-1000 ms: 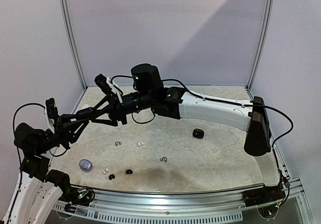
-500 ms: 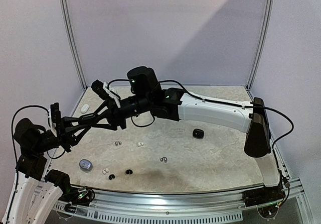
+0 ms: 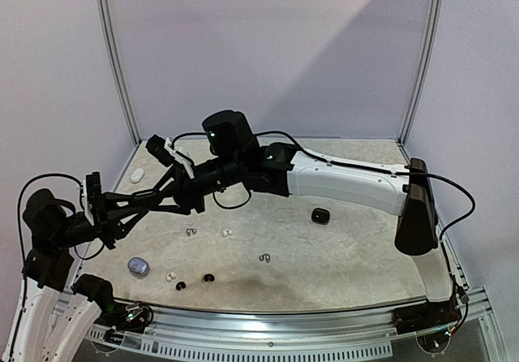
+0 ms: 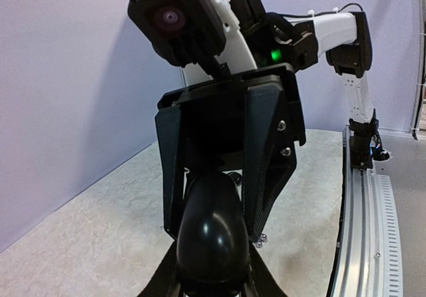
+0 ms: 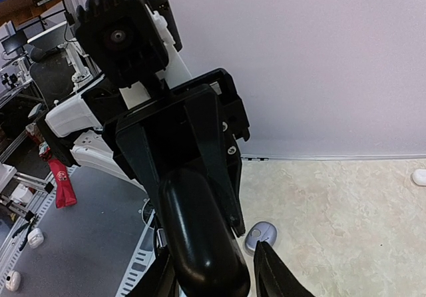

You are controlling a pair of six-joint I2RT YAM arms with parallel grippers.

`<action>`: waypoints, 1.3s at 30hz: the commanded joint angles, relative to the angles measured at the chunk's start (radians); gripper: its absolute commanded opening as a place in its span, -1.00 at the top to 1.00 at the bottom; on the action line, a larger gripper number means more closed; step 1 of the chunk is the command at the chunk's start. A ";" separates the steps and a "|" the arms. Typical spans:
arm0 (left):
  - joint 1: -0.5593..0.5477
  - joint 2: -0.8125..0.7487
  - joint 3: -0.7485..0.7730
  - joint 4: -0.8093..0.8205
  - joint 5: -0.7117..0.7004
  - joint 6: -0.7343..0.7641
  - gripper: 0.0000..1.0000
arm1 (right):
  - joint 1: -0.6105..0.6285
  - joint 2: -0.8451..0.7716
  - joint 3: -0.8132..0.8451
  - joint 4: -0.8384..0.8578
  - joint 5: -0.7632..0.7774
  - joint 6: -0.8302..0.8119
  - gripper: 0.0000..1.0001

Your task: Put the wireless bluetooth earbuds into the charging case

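Earbuds (image 3: 208, 277) lie loose on the table (image 3: 357, 256) toward its front edge. Black, white and silvery ones are scattered apart, and none sits in a case yet. You hold the black case (image 4: 212, 234) up in the air over the left half of the table, shared between both arms.

Your left gripper (image 4: 212, 280) is closed on one end of it, fingers tight against its sides. Your right gripper (image 5: 212, 277) comes in from the opposite direction. In the left wrist view its fingers press the other end, so I take it as clamped there too, though its own camera shows one finger less plainly in contact.

Gripping it end to end like this makes sense as a way to pry the lid: one arm anchors the body while the other works the top. I cannot make out a seam or hinge, so which half each arm has is unclear. The case looks closed, which puts you early in the task. The shell is smooth and rounded, so expect it to slip if the two pulls are not in line.

Elsewhere on the table you have a second dark case (image 3: 321, 215) to the right, a grey case (image 3: 138, 266) at front left near some buds, and a small white object (image 3: 137, 174) at far left.
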 commanded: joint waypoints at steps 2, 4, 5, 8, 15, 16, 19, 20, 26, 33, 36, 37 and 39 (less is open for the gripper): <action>-0.017 0.003 0.020 -0.082 0.097 0.040 1.00 | -0.025 -0.004 0.049 0.045 0.085 0.035 0.22; -0.017 0.004 0.023 -0.091 0.100 0.045 1.00 | -0.028 -0.003 0.053 0.049 0.084 0.048 0.22; -0.018 0.005 0.024 -0.093 0.100 0.046 1.00 | -0.030 -0.003 0.055 0.050 0.082 0.057 0.22; -0.018 0.007 0.024 -0.093 0.101 0.045 1.00 | -0.034 -0.006 0.058 0.060 0.075 0.076 0.22; -0.019 0.012 0.025 -0.099 0.102 0.039 1.00 | -0.044 -0.005 0.061 0.091 0.056 0.124 0.18; -0.018 0.013 0.025 -0.099 0.102 0.038 1.00 | -0.046 -0.005 0.061 0.094 0.051 0.128 0.16; -0.018 0.012 0.026 -0.096 0.101 0.036 1.00 | -0.048 -0.003 0.062 0.097 0.048 0.135 0.13; -0.018 0.010 0.027 -0.091 0.099 0.033 1.00 | -0.048 -0.001 0.062 0.093 0.049 0.133 0.13; -0.017 0.006 0.022 -0.021 0.086 -0.045 1.00 | -0.048 0.019 0.064 0.071 0.035 0.129 0.13; -0.014 0.026 -0.021 0.153 0.015 -0.308 1.00 | -0.049 -0.003 0.065 0.025 0.054 0.089 0.09; -0.012 0.030 -0.019 0.142 0.009 -0.304 1.00 | -0.056 -0.037 0.052 -0.010 0.061 0.045 -0.06; -0.012 0.030 -0.020 0.139 0.011 -0.301 1.00 | -0.058 -0.048 0.041 -0.014 0.057 0.028 -0.11; -0.010 0.030 -0.016 0.126 0.015 -0.283 1.00 | -0.058 -0.073 0.024 -0.021 0.032 -0.004 -0.23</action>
